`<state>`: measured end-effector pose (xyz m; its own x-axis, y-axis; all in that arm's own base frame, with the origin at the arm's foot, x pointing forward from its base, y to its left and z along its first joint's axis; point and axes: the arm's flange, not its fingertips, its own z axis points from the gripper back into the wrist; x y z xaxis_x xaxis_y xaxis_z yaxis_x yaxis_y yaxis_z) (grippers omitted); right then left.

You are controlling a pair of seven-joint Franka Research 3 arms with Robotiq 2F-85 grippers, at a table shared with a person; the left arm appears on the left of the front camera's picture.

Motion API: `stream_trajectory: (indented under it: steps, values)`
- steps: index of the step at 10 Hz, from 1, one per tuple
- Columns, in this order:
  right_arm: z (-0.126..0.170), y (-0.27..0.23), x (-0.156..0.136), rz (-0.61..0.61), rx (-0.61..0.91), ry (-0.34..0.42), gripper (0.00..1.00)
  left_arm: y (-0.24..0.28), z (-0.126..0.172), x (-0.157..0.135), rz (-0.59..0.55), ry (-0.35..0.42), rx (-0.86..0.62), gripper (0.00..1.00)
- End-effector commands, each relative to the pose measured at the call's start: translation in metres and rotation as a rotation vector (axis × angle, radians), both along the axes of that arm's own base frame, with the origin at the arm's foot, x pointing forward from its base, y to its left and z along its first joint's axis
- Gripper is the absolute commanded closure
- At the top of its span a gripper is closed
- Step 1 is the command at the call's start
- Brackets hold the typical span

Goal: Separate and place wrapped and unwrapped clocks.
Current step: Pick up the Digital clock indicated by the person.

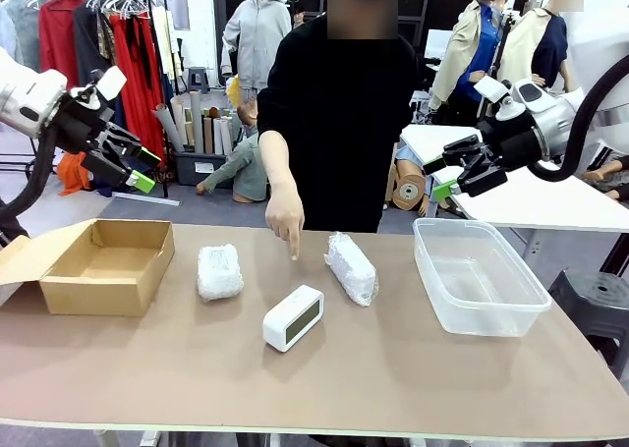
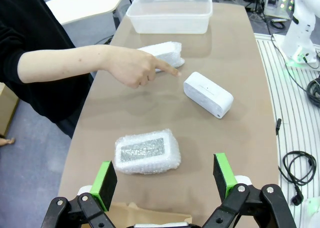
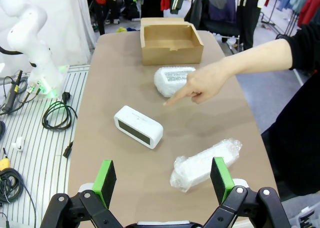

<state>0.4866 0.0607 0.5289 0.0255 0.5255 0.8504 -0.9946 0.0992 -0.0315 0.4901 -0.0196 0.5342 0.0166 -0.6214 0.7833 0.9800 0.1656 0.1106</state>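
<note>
Brown desk (image 1: 393, 368): cardboard box (image 1: 98, 265) at left end, clear tub (image 1: 477, 275) at right. Left wrapped clock (image 1: 218, 271) near box, right wrapped clock (image 1: 351, 267) near tub. Bare clock (image 1: 293, 317) between them, long axis diagonal, person's hand (image 1: 285, 221) pointing at it. Left fingers (image 1: 141, 182) and right fingers (image 1: 444, 190) spread wide, empty, well above; clock roughly midway, neither arm clearly nearer.

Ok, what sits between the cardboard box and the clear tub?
Front view: a wrapped bundle, the bare clock, then a second wrapped bundle; the person's hand points down among them.
</note>
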Motion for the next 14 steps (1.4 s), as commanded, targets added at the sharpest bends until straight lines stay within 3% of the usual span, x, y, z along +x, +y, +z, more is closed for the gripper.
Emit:
stream_trajectory:
  steps: [1,11,14]
  values:
    - [0.000,0.000,-0.001,0.002,0.000,0.001,0.00,0.000,0.000,0.000,0.002,0.002,-0.010,0.00]
    - [0.000,0.000,0.000,0.000,0.000,0.000,0.00,0.000,0.000,0.000,0.002,0.002,-0.010,0.00]
    - [0.023,0.053,-0.013,0.135,-0.142,0.031,0.00,0.000,0.000,0.000,0.002,0.002,-0.010,0.00]
